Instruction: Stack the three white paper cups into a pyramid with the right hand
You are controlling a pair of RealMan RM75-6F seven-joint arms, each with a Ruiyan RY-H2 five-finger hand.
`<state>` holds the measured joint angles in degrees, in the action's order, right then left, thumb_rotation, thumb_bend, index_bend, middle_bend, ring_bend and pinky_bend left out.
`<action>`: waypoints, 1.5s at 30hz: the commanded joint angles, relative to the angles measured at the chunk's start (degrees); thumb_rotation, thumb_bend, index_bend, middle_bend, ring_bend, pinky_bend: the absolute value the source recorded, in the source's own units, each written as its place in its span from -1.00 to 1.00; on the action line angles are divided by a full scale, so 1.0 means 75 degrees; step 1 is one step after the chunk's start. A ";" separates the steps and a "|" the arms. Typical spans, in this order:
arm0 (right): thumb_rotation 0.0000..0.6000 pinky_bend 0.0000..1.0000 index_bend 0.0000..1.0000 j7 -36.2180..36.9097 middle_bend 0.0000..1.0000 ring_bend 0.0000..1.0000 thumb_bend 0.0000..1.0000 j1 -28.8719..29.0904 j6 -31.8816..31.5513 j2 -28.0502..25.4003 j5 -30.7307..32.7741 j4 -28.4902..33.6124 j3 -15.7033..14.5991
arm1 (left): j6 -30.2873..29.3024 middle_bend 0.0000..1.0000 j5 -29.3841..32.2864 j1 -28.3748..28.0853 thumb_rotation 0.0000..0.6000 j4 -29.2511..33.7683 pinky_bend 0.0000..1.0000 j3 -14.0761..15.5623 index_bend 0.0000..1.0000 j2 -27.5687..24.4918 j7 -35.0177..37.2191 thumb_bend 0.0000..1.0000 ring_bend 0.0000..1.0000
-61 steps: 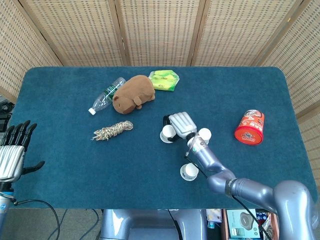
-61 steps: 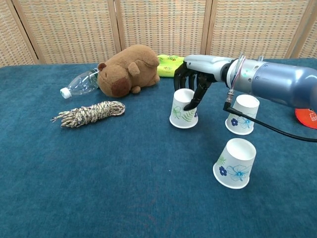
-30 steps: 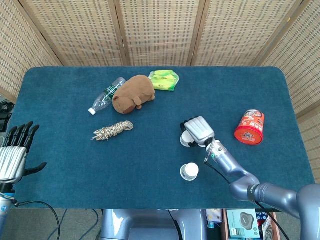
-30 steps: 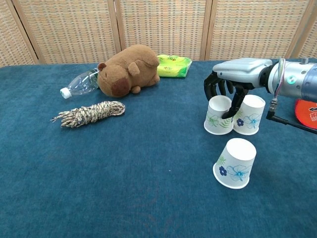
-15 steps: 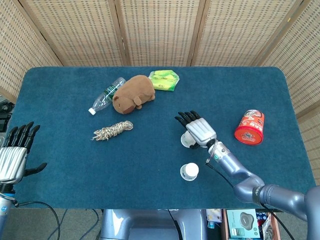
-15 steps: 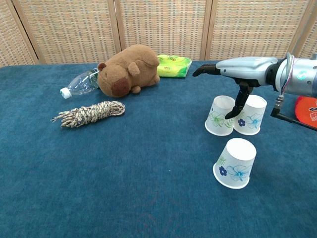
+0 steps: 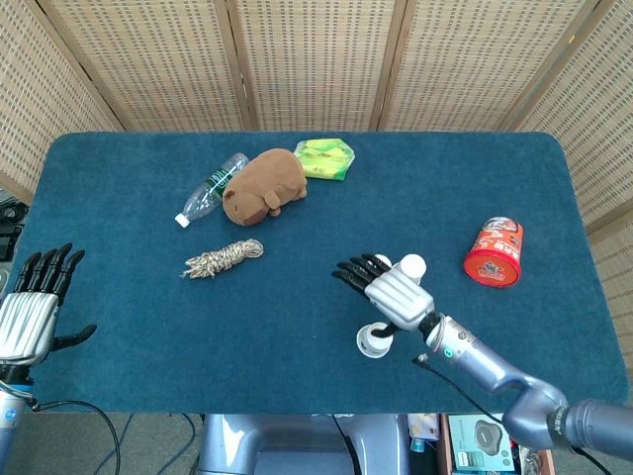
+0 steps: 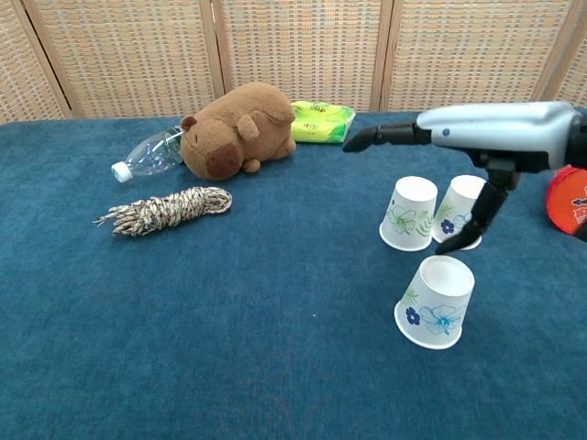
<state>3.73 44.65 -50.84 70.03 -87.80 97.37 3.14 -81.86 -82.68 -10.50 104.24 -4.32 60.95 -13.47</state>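
Three white paper cups with flower prints stand upside down on the blue table. Two stand side by side, the left cup [image 8: 409,214] and the right cup [image 8: 459,220] [image 7: 410,265]. The third cup [image 8: 436,301] [image 7: 372,342] stands alone nearer the front edge. My right hand [image 8: 477,133] [image 7: 391,289] hovers open above the pair with its fingers stretched to the left and its thumb hanging down beside the right cup. It holds nothing. In the head view it hides the left cup. My left hand [image 7: 35,307] is open at the table's left edge.
A brown plush capybara [image 8: 234,130], a plastic bottle [image 8: 151,151], a coil of rope [image 8: 165,209] and a green packet [image 8: 322,121] lie at the back left. A red can [image 7: 494,251] lies to the right of the cups.
My right hand slid one cup to the right until it stood beside the other, let it go, opened, and rose towards the front. The left hand stayed put.
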 commanded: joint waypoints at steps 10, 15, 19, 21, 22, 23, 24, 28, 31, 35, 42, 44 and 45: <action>1.00 -0.54 -0.57 -0.0033 -0.41 -0.58 -0.87 -0.0369 -0.0347 0.0629 -0.0471 -0.0644 -0.0446 | 0.0004 -1.00 -0.0034 0.0001 1.00 0.0015 -1.00 0.0028 -1.00 0.0019 -0.0053 -0.73 -1.00; 1.00 -0.33 -0.48 -0.0009 -0.28 -0.43 -0.84 -0.0436 -0.0344 0.0821 -0.0428 -0.0910 -0.0508 | -0.0004 -1.00 -0.0016 0.0005 1.00 0.0028 -1.00 0.0016 -1.00 0.0000 -0.0026 -0.73 -1.00; 1.00 -0.31 -0.42 -0.0051 -0.25 -0.41 -0.82 -0.0450 -0.0323 0.0873 -0.0438 -0.0999 -0.0540 | -0.0001 -1.00 -0.0013 0.0003 1.00 0.0030 -1.00 0.0014 -1.00 -0.0002 -0.0030 -0.73 -1.00; 1.00 -0.31 -0.40 -0.0059 -0.22 -0.38 -0.79 -0.0462 -0.0315 0.0919 -0.0412 -0.1030 -0.0541 | -0.0003 -1.00 -0.0022 0.0003 1.00 0.0036 -1.00 0.0020 -1.00 0.0000 -0.0044 -0.73 -1.00; 1.00 -0.29 -0.37 -0.0059 -0.19 -0.36 -0.76 -0.0467 -0.0312 0.0940 -0.0405 -0.1050 -0.0544 | -0.0005 -1.00 -0.0027 0.0005 1.00 0.0041 -1.00 0.0022 -1.00 0.0001 -0.0046 -0.73 -1.00; 1.00 -0.28 -0.35 -0.0062 -0.17 -0.34 -0.75 -0.0474 -0.0316 0.0961 -0.0402 -0.1071 -0.0546 | -0.0007 -1.00 -0.0029 0.0007 1.00 0.0044 -1.00 0.0024 -1.00 0.0001 -0.0046 -0.73 -1.00; 1.00 -0.24 -0.31 -0.0075 -0.13 -0.30 -0.73 -0.0483 -0.0322 0.0989 -0.0395 -0.1105 -0.0546 | -0.0009 -1.00 -0.0028 0.0009 1.00 0.0044 -1.00 0.0025 -1.00 0.0001 -0.0045 -0.73 -1.00; 1.00 -0.10 -0.13 -0.0086 0.02 -0.16 -0.59 -0.0508 -0.0330 0.1054 -0.0357 -0.1174 -0.0539 | -0.0023 -1.00 -0.0039 0.0014 1.00 0.0046 -1.00 0.0027 -1.00 0.0003 -0.0056 -0.73 -1.00; 1.00 -0.02 -0.03 -0.0085 0.12 -0.07 -0.45 -0.0549 -0.0406 0.1098 -0.0383 -0.1208 -0.0546 | -0.0027 -1.00 -0.0044 0.0017 1.00 0.0044 -1.00 0.0031 -1.00 0.0004 -0.0054 -0.72 -1.00; 1.00 0.02 0.00 -0.0025 0.14 -0.03 -0.36 -0.0586 -0.0487 0.1063 -0.0445 -0.1166 -0.0570 | -0.0031 -1.00 -0.0050 0.0020 1.00 0.0050 -1.00 0.0032 -1.00 0.0000 -0.0051 -0.73 -1.00; 1.00 0.02 0.00 0.0011 0.15 -0.03 -0.30 -0.0695 -0.0909 0.0690 -0.0603 -0.0744 -0.0481 | -0.0018 -1.00 -0.0037 0.0015 1.00 0.0055 -1.00 0.0028 -1.00 -0.0007 -0.0047 -0.73 -1.00; 1.00 0.02 0.00 0.0023 0.15 -0.03 -0.30 -0.0728 -0.1064 0.0501 -0.0603 -0.0550 -0.0393 | -0.0010 -1.00 -0.0033 0.0012 1.00 0.0058 -1.00 0.0027 -1.00 -0.0011 -0.0046 -0.73 -1.00; 1.00 0.02 0.00 0.0043 0.15 -0.03 -0.29 -0.0748 -0.1188 0.0392 -0.0574 -0.0449 -0.0297 | -0.0007 -1.00 -0.0030 0.0011 1.00 0.0058 -1.00 0.0026 -1.00 -0.0013 -0.0043 -0.73 -1.00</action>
<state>3.86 39.38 -58.48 74.15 -92.20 92.83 -0.06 -81.91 -82.91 -10.41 104.68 -4.12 60.85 -13.79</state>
